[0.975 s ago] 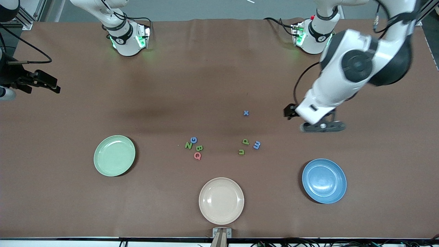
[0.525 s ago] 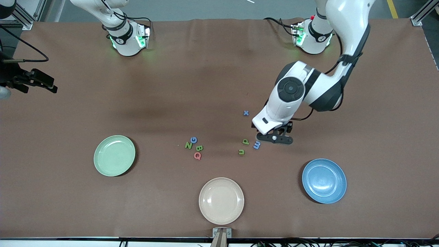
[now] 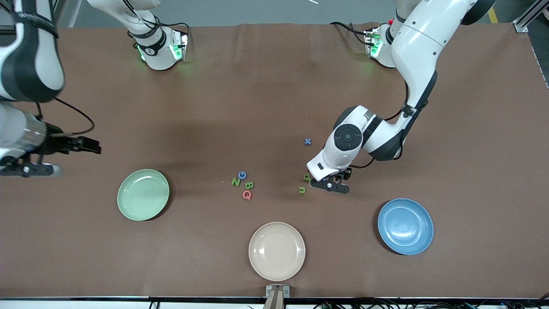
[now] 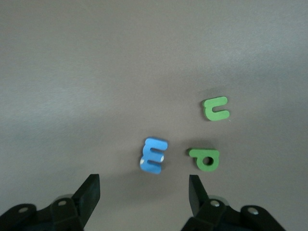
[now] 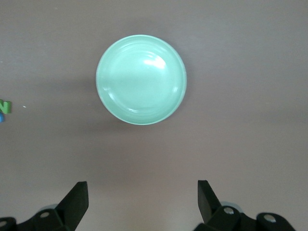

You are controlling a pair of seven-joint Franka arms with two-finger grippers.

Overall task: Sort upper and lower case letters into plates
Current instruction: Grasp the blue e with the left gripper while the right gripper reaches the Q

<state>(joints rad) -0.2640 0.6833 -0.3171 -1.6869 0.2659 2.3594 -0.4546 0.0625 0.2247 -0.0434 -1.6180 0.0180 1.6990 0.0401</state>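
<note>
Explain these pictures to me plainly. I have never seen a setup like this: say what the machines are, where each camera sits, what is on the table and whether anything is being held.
These are two robot arms bolted to a brown table, each ending in a two-fingered pincer. The wide picture comes from a high camera facing them; the other two come from cameras on each arm's wrist.

On the table lie small toy letters: capitals N/Z, G, B and Q in one cluster, and small u, p, m and x. There are three plates: mint green, blue and cream.

The left pincer hangs open just above the blue m, holding nothing. The right pincer is open and empty too, near the mint plate at the right arm's end of the table.
</note>
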